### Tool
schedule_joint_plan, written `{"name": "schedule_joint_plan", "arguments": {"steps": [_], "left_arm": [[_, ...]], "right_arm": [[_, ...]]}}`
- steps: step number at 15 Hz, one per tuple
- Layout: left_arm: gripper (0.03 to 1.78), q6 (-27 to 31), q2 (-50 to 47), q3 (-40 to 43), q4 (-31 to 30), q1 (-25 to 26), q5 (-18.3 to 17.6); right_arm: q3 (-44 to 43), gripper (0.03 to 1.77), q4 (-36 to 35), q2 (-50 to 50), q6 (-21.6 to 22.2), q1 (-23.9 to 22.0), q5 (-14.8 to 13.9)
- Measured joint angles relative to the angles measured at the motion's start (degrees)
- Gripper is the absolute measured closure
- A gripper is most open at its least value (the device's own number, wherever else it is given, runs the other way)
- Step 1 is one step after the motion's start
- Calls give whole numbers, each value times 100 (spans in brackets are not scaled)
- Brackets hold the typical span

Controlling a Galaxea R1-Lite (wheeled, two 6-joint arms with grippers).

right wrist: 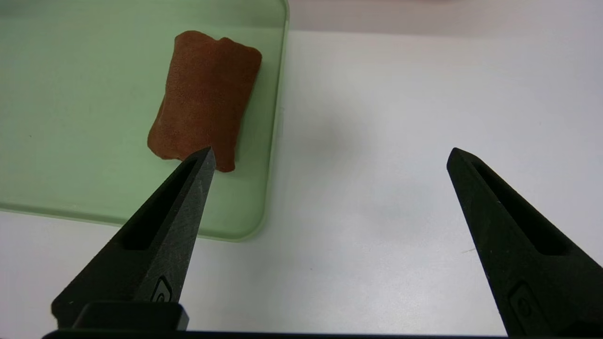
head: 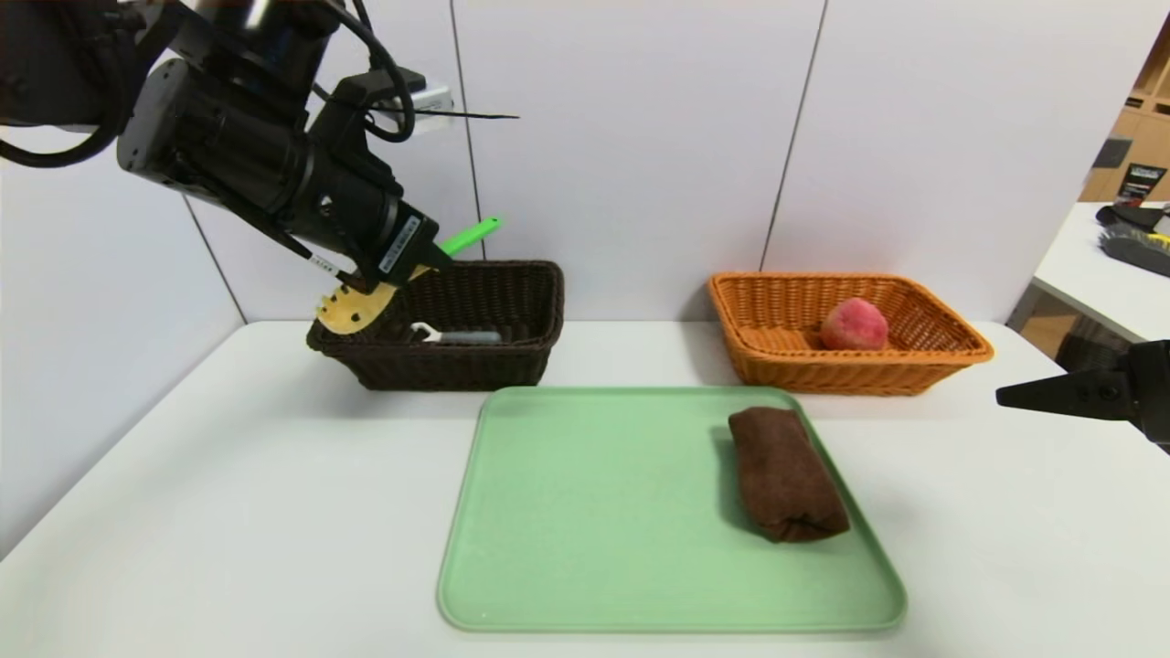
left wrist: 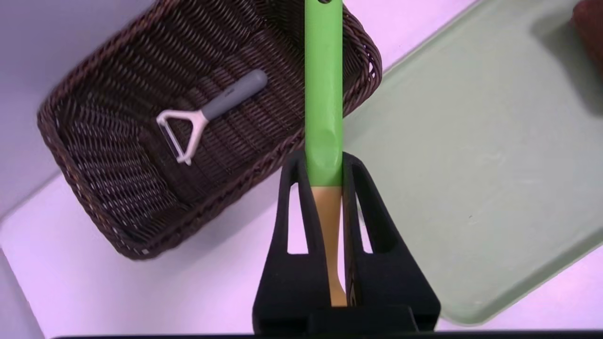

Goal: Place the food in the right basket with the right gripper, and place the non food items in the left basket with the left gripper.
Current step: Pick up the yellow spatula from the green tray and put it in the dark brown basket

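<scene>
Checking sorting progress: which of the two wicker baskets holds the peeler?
The dark brown wicker basket on the left; a grey-handled white peeler lies inside. The orange wicker basket holds only a pink fruit.

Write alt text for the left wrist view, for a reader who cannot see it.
The left gripper is shut on a green-handled pasta server, held above the table beside a dark brown wicker basket. A grey-handled peeler lies inside that basket, and a pale green tray sits on the other side of the pasta server.
</scene>
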Motion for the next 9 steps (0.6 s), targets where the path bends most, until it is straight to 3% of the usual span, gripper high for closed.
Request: {"name": "schedule_joint_plan", "arguments": {"steps": [4,9], "left_arm": [[166,1645,457,0,-607,577,-962],[166,3423,1163,-6,-1108,935,-1119]], "right_arm": [[13,11,12,-11,-2,0,2],[57,11,30,-199,-2,0,0]]}}
